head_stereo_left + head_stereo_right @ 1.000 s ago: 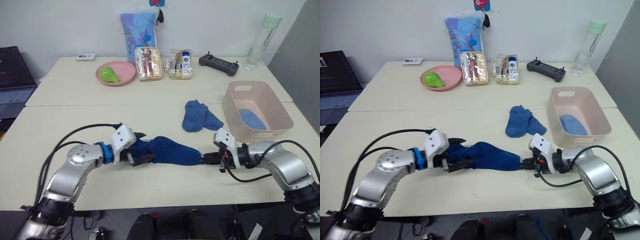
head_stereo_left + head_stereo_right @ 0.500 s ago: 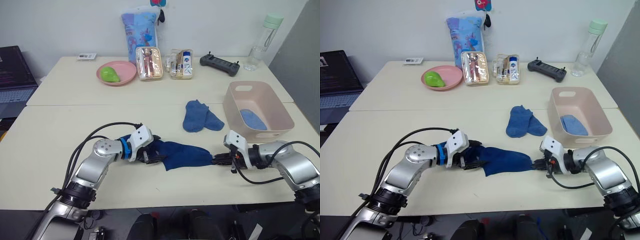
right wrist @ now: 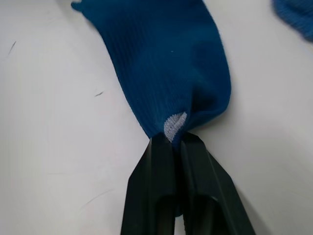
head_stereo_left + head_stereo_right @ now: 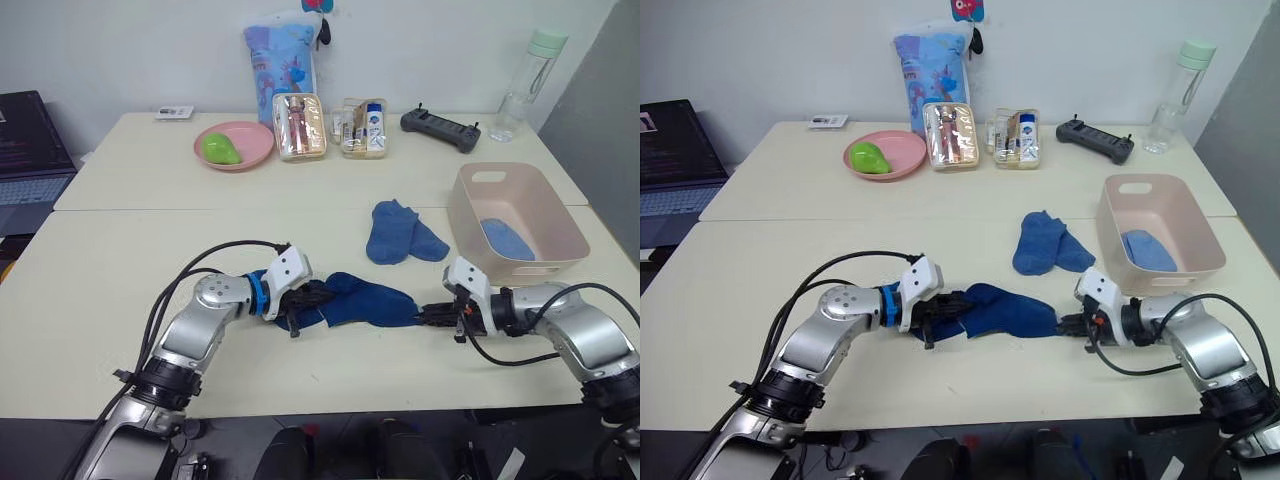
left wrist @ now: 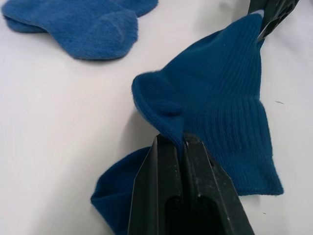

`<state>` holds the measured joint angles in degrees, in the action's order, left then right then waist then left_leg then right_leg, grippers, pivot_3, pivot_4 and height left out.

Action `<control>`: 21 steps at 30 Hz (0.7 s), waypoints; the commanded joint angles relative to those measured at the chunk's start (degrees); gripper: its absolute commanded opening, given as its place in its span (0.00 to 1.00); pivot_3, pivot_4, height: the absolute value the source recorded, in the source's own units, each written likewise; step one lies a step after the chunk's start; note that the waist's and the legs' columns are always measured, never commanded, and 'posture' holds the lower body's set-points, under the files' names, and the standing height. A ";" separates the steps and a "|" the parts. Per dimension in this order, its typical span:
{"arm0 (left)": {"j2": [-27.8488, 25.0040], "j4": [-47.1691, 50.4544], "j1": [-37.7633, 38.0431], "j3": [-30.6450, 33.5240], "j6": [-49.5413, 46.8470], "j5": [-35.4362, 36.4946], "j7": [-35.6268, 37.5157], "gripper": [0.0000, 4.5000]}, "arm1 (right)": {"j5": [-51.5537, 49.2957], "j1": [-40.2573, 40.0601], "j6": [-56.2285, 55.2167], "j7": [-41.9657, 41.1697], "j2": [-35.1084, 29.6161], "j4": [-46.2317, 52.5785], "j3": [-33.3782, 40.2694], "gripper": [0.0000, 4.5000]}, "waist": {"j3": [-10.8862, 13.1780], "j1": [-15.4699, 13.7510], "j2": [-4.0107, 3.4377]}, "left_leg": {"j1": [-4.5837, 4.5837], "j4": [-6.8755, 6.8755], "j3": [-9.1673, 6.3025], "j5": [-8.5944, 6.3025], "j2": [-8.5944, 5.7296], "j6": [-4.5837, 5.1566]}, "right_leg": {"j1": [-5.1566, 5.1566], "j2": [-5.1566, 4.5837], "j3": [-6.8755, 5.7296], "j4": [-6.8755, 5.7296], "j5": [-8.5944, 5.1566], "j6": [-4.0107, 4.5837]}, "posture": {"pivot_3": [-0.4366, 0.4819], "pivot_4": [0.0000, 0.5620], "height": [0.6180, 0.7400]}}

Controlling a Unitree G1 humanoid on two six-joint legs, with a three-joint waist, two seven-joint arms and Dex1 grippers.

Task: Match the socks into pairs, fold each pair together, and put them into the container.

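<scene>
Near the table's front edge, left gripper (image 5: 182, 147) pinches the dark blue socks (image 4: 365, 300) near their middle and right gripper pinches one end, bunching them for folding

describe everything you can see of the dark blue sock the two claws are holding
The dark blue sock is a soft ribbed knit, apparently a stacked pair, lying on the near part of the cream table. The left claw is shut on a raised fold near the middle, bunching it. The right claw pinches one end, by a small pale stitched patch. Between them it rests on the tabletop.
</scene>
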<state>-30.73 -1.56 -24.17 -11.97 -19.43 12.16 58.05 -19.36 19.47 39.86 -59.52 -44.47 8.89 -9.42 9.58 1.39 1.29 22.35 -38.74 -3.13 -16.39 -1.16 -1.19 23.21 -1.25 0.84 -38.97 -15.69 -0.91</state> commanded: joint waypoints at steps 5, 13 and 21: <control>-0.71 3.92 0.72 4.12 -1.98 2.46 -1.81 0.00 | -4.86 2.20 6.48 2.77 2.12 2.55 4.73 0.64 | 0.00 0.02 0.00 | 0.00 0.00 0.00 0.00 0.00 0.00 | 0.00 0.00 0.01 0.00 0.00 0.00 | 0.48 0.27 1.00; -3.13 7.75 3.30 6.37 -5.88 5.19 -1.24 0.00 | -6.70 3.93 14.30 10.59 6.51 0.32 7.15 0.80 | 0.00 0.04 -0.01 | 0.02 0.00 -0.04 0.00 0.00 0.00 | 0.01 0.00 -0.01 0.00 0.00 0.00 | 0.48 0.27 1.00; -3.13 9.60 3.87 6.98 -7.72 6.42 -2.40 0.00 | -4.42 3.38 11.98 13.35 9.43 -1.50 4.09 0.80 | 0.00 0.08 0.00 | 0.04 -0.01 -0.03 0.00 -0.01 0.00 | 0.01 -0.01 -0.01 0.00 0.00 0.00 | 0.48 0.27 1.00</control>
<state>-33.62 5.78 -20.40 -6.31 -27.24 17.64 55.69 -23.75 22.60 52.90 -46.55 -35.23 7.20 -5.57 9.58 1.47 1.28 22.39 -38.75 -3.15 -16.39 -1.16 -1.19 23.22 -1.26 0.84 -38.97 -15.69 -0.90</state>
